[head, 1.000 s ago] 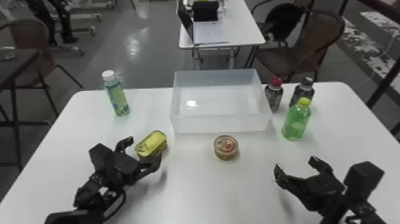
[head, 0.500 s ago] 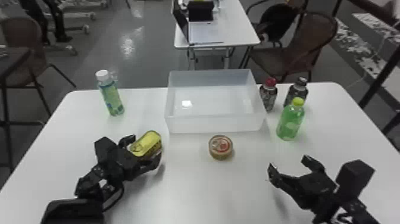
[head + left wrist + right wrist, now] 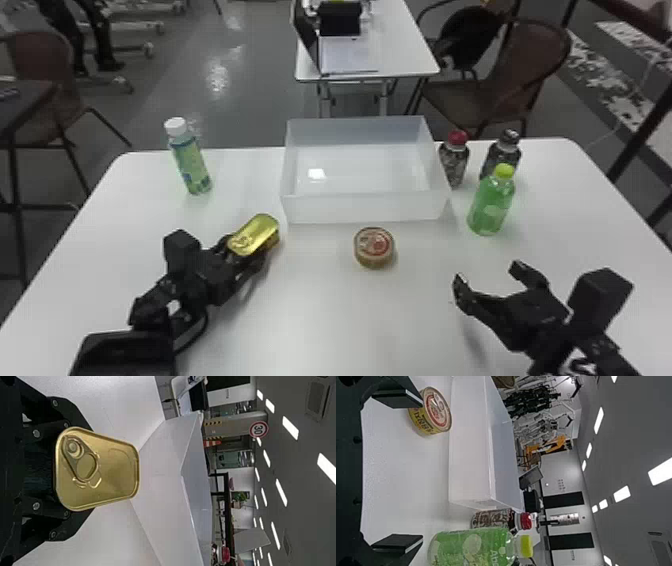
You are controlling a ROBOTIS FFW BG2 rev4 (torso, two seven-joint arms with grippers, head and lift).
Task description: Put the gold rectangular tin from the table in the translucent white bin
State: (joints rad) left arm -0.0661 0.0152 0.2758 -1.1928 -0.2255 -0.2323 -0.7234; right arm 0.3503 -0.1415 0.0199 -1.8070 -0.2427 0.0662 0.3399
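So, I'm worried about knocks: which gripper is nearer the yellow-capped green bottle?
Right. The right gripper is on the robot's side of the bottle; the left gripper, holding the gold tin, is farther off, left of the bin.

Gold tin (image 3: 254, 233), ring-pull up, in left end effector (image 3: 247, 249); translucent bin (image 3: 364, 208) upright.

Bottles (image 3: 490, 202) and a round can (image 3: 373, 247) stand on the table (image 3: 320, 320).

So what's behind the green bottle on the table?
Behind the green bottle stands a dark-capped bottle. Its cap and upper part show, but its base is covered. A red-capped bottle stands farther back, to the left.
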